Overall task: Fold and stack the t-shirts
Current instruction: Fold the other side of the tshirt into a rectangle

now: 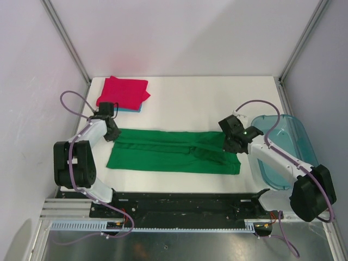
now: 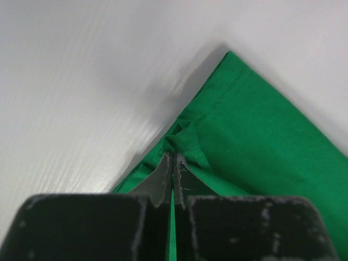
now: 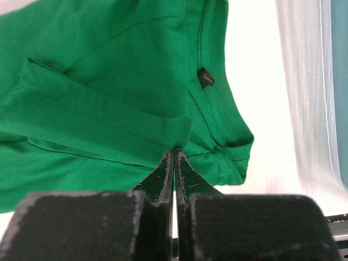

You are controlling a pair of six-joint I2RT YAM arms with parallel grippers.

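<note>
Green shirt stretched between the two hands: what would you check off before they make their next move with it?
1. Left hand pinching one end of the green t-shirt: ok, shut on bunched cloth.
2. Right hand pinching the collar end: ok, shut on a folded edge.
3. Every layer caught in each pinch: cannot tell.
4. Shirt lying as a long flat strip: ok, lightly creased.
5. Stack apart from the green cloth: ok, the magenta-red t-shirt lies folded on the light blue t-shirt.
6. Plastic bin not touching the cloth: ok.
</note>
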